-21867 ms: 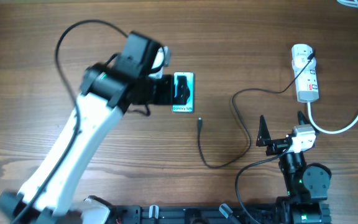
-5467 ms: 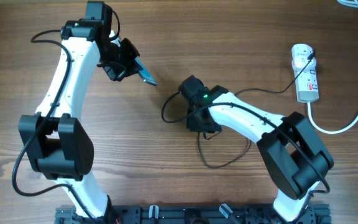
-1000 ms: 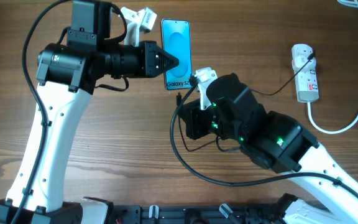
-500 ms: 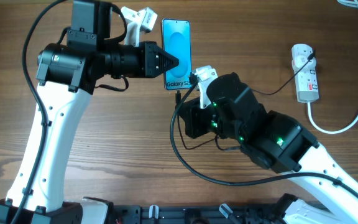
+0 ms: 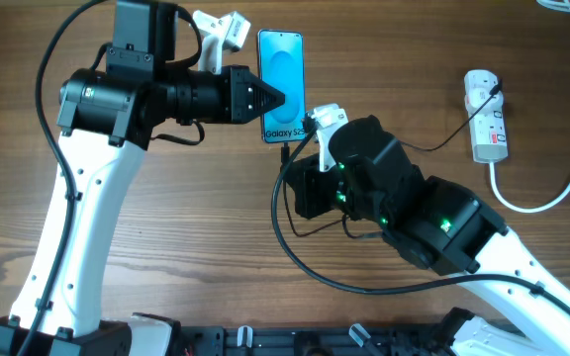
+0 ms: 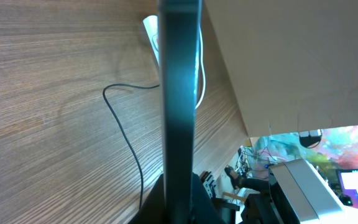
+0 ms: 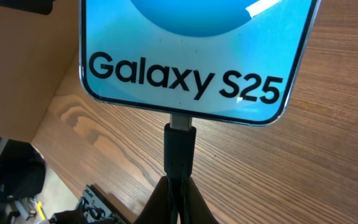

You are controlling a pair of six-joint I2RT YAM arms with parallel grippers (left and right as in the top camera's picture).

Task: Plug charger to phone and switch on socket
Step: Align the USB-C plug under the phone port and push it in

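The phone (image 5: 281, 84), with a cyan screen and "Galaxy S25" text, is held above the table, and my left gripper (image 5: 265, 100) is shut on its left edge. In the left wrist view the phone (image 6: 179, 93) shows edge-on between the fingers of that gripper (image 6: 179, 208). My right gripper (image 7: 179, 202) is shut on the charger's black connector (image 7: 179, 148), whose tip meets the middle of the lower edge of the phone (image 7: 191, 56). From above, the connector (image 5: 284, 151) sits just under the phone. The white socket (image 5: 485, 117) lies at the far right.
The charger's thin black cable (image 5: 305, 267) loops under my right arm and runs on to the socket. A thick white lead (image 5: 547, 198) curves off the socket towards the right table edge. In the left wrist view the black cable (image 6: 126, 130) trails over the wood.
My right gripper has moved a long way across and up to the phone's lower edge with the connector. The left arm has lifted the phone off the table.
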